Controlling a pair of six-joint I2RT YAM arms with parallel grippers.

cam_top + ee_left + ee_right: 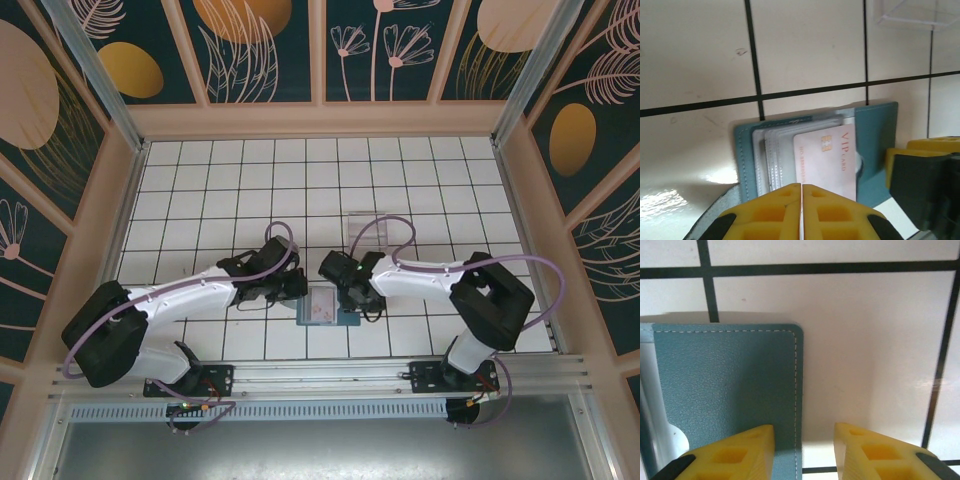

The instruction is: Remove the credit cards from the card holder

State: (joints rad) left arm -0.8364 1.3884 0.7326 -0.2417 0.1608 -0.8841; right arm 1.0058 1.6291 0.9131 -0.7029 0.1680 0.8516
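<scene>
The teal card holder [325,308] lies open on the tiled floor between my two grippers. In the left wrist view, a pale card marked VIP [825,160] lies in the holder's clear sleeves [770,155]. My left gripper [801,189] is shut, its yellow tips over the card's near edge; I cannot tell if they touch it. My right gripper [804,440] is open, its fingers astride the stitched right edge of the teal panel [725,380]. One of its yellow fingers [900,160] shows beside the holder.
A clear plastic tray [368,232] stands on the tiles just beyond the holder, its corner [910,12] also in the left wrist view. White tiles with dark grout stretch all round. Wooden walls [320,118] close the workspace in.
</scene>
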